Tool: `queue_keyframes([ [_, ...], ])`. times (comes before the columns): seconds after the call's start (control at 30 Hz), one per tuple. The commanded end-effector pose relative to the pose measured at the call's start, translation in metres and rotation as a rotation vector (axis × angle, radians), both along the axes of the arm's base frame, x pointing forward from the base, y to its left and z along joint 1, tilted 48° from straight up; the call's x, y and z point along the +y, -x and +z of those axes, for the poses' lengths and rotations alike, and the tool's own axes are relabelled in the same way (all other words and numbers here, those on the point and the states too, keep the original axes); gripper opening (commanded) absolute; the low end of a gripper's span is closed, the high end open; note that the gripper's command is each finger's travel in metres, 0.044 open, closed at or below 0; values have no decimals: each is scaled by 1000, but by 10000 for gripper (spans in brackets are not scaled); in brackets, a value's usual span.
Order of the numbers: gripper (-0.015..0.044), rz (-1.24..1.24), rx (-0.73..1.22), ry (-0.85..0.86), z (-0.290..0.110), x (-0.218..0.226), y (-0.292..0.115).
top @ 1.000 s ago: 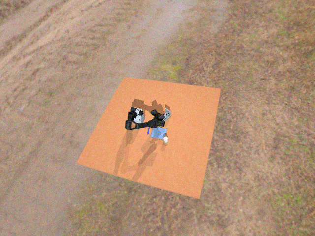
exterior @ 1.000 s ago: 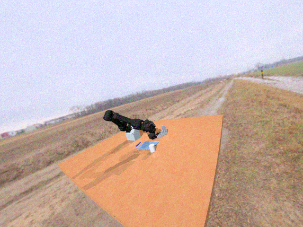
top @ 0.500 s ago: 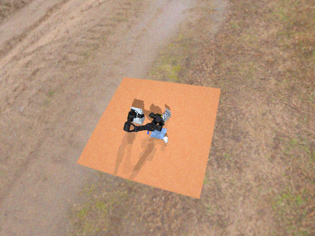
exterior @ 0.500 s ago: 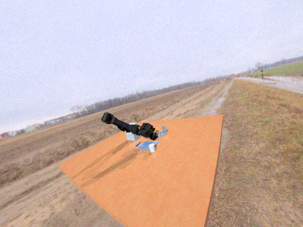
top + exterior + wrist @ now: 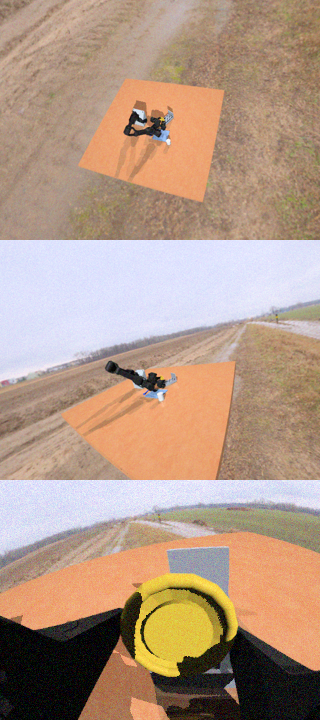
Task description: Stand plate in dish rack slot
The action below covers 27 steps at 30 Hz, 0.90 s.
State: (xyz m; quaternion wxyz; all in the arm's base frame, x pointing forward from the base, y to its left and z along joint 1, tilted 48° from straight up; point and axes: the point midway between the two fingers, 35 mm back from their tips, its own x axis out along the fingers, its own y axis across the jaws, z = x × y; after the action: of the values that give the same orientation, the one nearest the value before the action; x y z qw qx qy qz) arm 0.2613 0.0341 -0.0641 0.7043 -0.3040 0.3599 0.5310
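Wrist view is filled at the centre by the plate [image 5: 180, 626], a yellow disc with a yellow raised rim, held on edge so that its face is turned to the camera. The gripper [image 5: 179, 670] is clenched on the plate; the plate's left and right sides are taken between the jaws, whose dark bodies are seen at 8 and 4 o'clock. The rack [image 5: 200, 570] is seen behind the plate, toward 12 o'clock, only as a grey end wall; the slots are hidden.

In the top view the plate [image 5: 162, 119] is lifted above the orange board [image 5: 191, 160], just beside the rack [image 5: 169, 117].

The plate is judged stiff, light and probably smooth, so a hold on the rim alone may let it swing or slip. A deep grip across the rim is judged safer, and a slow lowering between the rails.
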Motion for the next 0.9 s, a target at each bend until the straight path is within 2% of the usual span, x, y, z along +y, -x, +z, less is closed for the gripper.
queue_keyframes([
  [0.0,0,74,-127,-30,5,-3,1],
  [0.2,0,138,-251,-42,9,-8,1],
  [0.87,0,132,-242,-35,-1,2,-4],
])
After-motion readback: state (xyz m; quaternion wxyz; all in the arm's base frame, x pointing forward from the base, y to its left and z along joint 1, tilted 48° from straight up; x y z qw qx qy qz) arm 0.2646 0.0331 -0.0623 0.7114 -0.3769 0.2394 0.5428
